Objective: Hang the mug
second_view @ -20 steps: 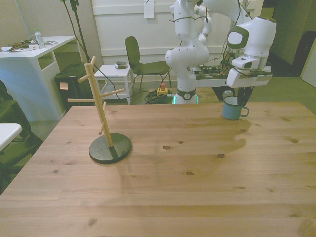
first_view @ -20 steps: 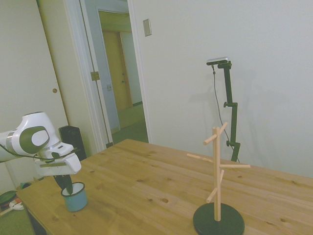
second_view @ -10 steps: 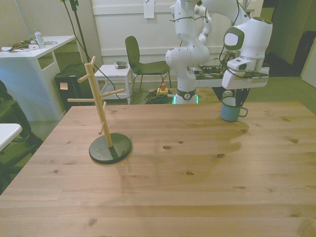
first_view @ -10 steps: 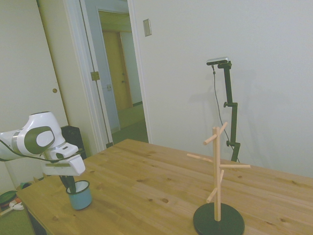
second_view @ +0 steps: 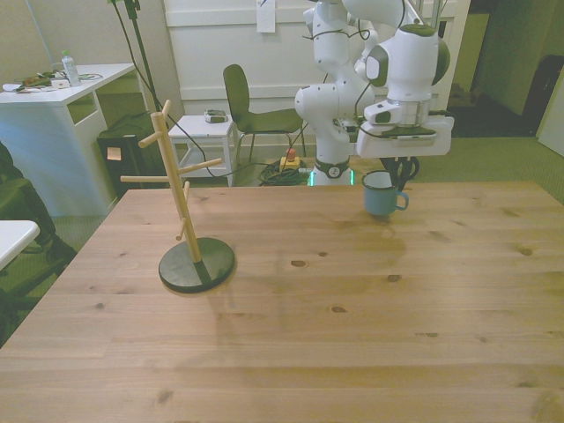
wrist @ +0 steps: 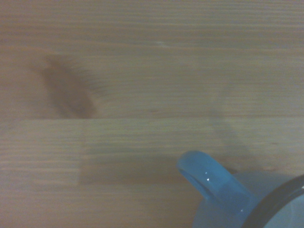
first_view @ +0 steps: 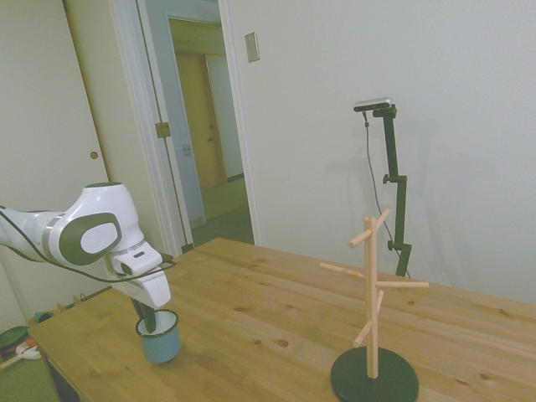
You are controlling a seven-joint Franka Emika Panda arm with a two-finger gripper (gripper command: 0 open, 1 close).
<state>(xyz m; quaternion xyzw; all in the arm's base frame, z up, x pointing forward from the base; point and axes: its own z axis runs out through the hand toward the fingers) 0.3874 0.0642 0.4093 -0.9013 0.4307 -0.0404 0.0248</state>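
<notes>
1. We hold the mug [first_view: 160,337] by its rim with our gripper [first_view: 148,319]. The fingers go down into the cup at one side and look pinched on the wall. The fingers are dark and partly hidden, so we say this with some care.

2. In the side view the mug is at the lower left of the frame. In the front view it [second_view: 379,194] is in the upper right part, just under the gripper [second_view: 394,173]. We cannot tell if it is just off the table [second_view: 291,308] or touching it.

3. The mug stands upright with its mouth up. Its handle [second_view: 401,204] sticks out sideways, toward the front view's right. In the wrist view the handle [wrist: 209,178] shows as a blue loop over bare wood.

4. The rack [second_view: 184,203] is well apart from the mug, at the front view's left. In the side view it [first_view: 372,301] is at the lower right of the frame. So the mug has to cross part of the table.

5. Here is the thing that counts. The pegs [second_view: 202,166] stick out and up from the post. The handle points away from the rack. We think the mug must be turned so the loop faces a peg tip, then lifted and slid over it.

6. If the loop comes in crooked, it may bump the peg and tip the rack.
</notes>
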